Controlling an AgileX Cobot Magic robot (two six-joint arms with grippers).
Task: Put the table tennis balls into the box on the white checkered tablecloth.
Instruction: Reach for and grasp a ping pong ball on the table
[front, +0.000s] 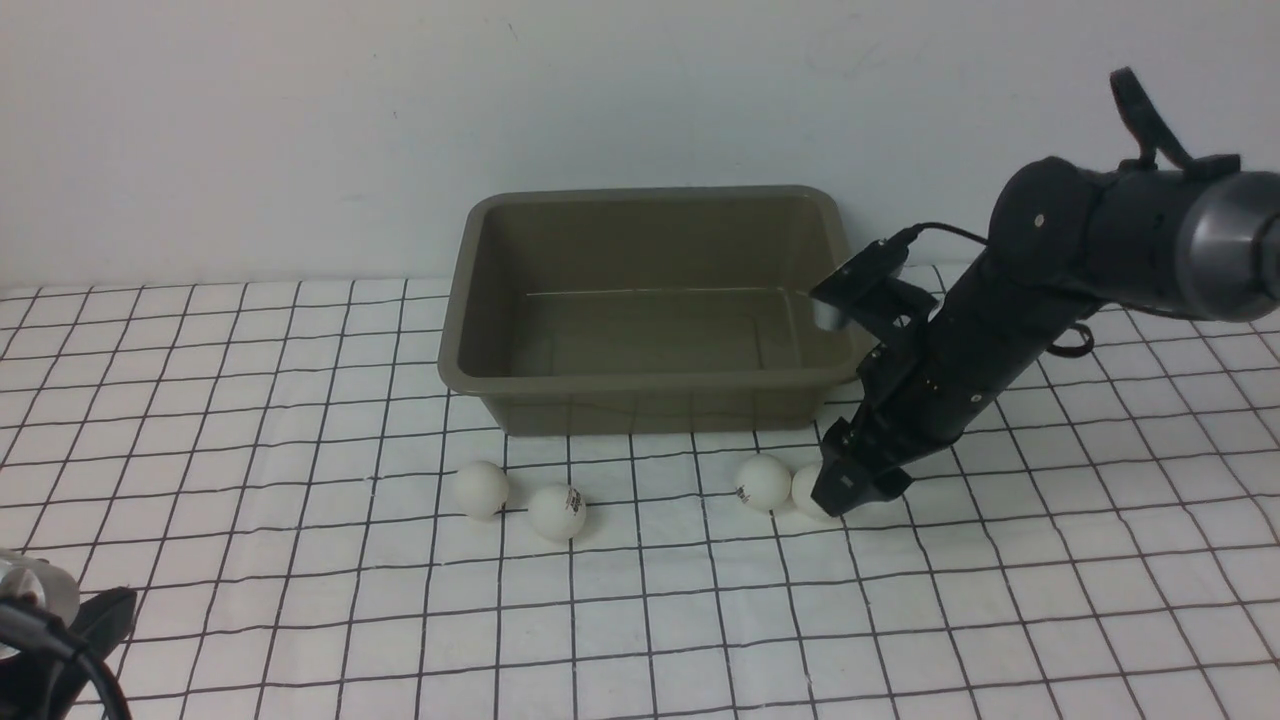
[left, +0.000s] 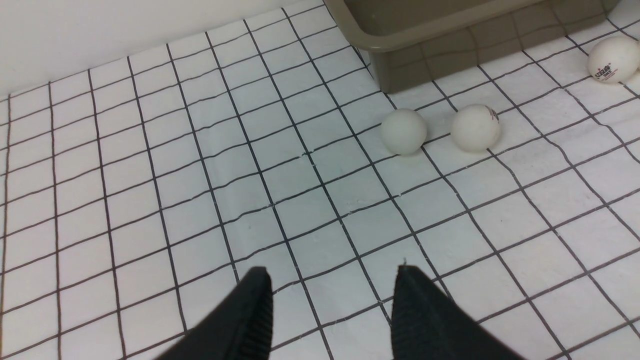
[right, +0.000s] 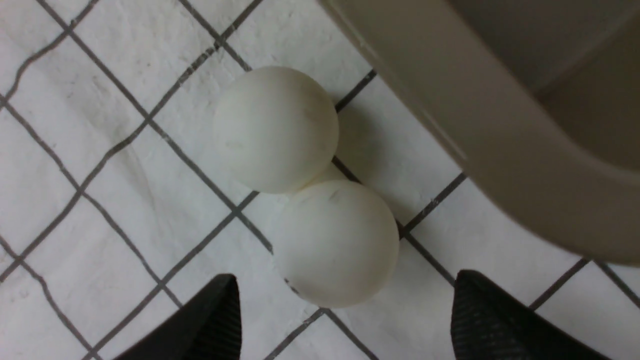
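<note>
The olive box (front: 640, 405) stands empty at the back middle of the white checkered tablecloth (front: 300, 600). Several white table tennis balls lie on the cloth in front of it: one plain ball (front: 481, 488), one with a logo (front: 557, 512), another with a logo (front: 763, 481), and a fourth (front: 806, 492) touching it. My right gripper (front: 850, 490) is down at that fourth ball. In the right wrist view it (right: 345, 285) is open, and this ball (right: 336, 244) sits partly between the fingertips, untouched. My left gripper (left: 332, 272) hovers open and empty over the cloth, well short of the two left balls (left: 404, 131).
The box's front corner (right: 500, 125) is close beside the right gripper's far finger. A white wall rises right behind the box. My left arm (front: 60, 640) sits low at the near left corner.
</note>
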